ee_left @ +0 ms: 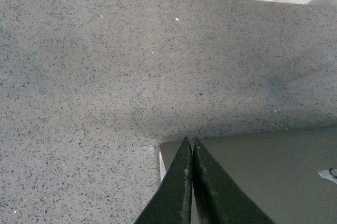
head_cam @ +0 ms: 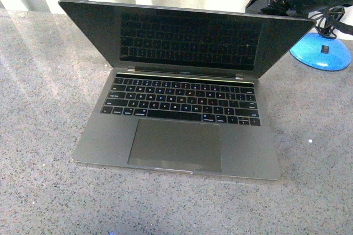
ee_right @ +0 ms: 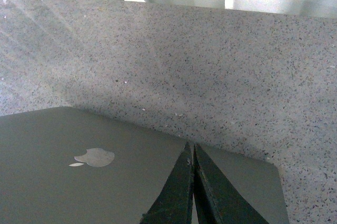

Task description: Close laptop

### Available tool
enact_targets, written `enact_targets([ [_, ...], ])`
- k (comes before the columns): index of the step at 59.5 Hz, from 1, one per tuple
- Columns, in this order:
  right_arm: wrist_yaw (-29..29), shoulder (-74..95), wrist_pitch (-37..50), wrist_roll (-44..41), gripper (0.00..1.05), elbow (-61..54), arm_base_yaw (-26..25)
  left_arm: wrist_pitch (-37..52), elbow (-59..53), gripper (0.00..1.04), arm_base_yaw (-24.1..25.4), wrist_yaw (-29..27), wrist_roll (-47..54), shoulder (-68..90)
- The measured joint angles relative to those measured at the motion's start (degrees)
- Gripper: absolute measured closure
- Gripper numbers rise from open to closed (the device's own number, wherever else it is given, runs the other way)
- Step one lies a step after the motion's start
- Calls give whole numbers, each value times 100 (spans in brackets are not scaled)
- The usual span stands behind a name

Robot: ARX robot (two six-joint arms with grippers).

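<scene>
Laptop (head_cam: pixel 182 115) sits mid-counter (head_cam: pixel 38 113), facing the robot. How far along is the close, tbh? (mik)

Not far imo. Lid (head_cam: pixel 187 39) is up, black screen showing, keys (head_cam: pixel 182 100) and trackpad (head_cam: pixel 175 145) fully exposed. So the whole fold-down is left to do. (jo)

Arms tho? (mik)

Both are up behind the lid's top edge, one per corner. Blue disc (head_cam: pixel 321 51) sits on the counter near the right one, prob irrelevant. Left gripper (ee_left: pixel 192 182): fingers pressed tog, no gap, holding nothing, tips over the lid's back corner. Right gripper (ee_right: pixel 193 182): same deal, pinched tog and empty over the other corner, w/ the apple logo (ee_right: pixel 93 157) off to one side. Can't tell if either is actually touching the metal. Looks set up to push the lid fwd and down w/ closed tips, but that's my guess. (jo)
</scene>
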Motion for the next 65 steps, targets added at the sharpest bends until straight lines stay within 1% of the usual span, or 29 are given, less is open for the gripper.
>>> enact_targets([
  [11,44,0,22,17,104,-68,42,175,-136,101,-22,-20,-44,35],
  [24,107,0,44,17,104,-262,63,280,-627,101,-179,-66,-197,-164],
  [32,138,-11,79,15,104,-457,63,280,-778,101,-286,-61,-372,-422],
  [38,142,-33,116,15,104,-529,46,273,-844,101,-352,42,-557,-595],
  [48,149,-101,149,17,104,-629,20,72,-990,101,-413,-63,-603,-723],
  [65,170,-129,245,39,104,-813,35,4,-1414,101,-494,-9,-824,-798],
])
